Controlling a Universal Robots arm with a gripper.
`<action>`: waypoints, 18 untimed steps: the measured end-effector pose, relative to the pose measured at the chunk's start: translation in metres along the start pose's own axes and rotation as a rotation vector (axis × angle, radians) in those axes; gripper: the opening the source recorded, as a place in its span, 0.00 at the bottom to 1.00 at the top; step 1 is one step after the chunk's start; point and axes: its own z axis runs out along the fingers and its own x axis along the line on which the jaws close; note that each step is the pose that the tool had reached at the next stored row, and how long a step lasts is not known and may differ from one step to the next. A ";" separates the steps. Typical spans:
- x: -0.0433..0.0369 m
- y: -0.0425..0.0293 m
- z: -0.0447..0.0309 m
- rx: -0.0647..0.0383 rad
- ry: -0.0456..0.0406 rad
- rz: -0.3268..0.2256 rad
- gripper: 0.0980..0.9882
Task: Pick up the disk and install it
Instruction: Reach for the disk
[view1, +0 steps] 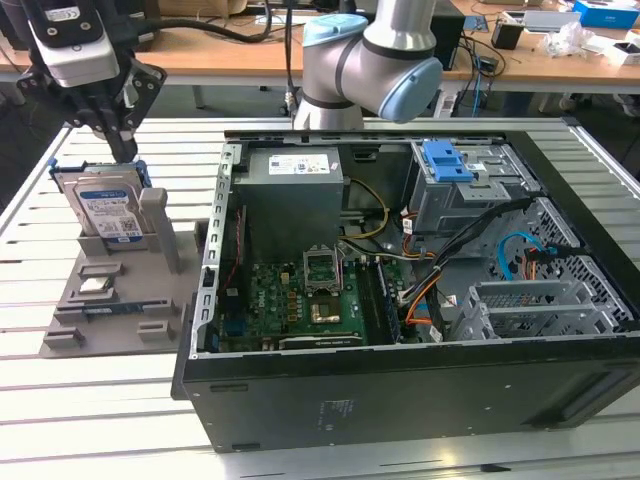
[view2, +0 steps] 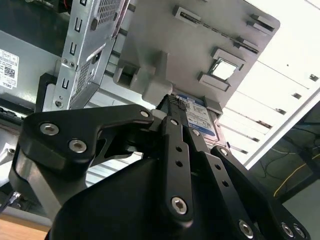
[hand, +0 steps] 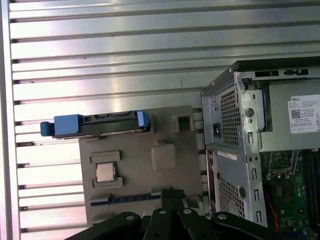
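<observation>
The disk, silver with a blue-and-white label and a blue carrier frame, stands on edge in a grey holder at the exterior view's left. My gripper hangs just above the disk's top edge toward its back corner, with its black fingers together and nothing between them. In the first wrist view the disk appears edge-on as a blue strip on the holder, apart from the gripper. In the second wrist view the gripper sits beside the disk's label.
An open computer case lies on the slatted metal table at the exterior view's right of the holder. Inside are a grey power-supply box, a motherboard, and a grey cage with a blue latch. A small chip rests in the holder.
</observation>
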 end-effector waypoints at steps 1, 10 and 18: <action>0.0019 -0.0001 -0.0001 0.000 0.0000 0.000 0.01; 0.0198 -0.0015 -0.0005 0.000 -0.0001 0.000 0.01; 0.0337 -0.0025 -0.0009 0.000 0.0000 0.000 0.01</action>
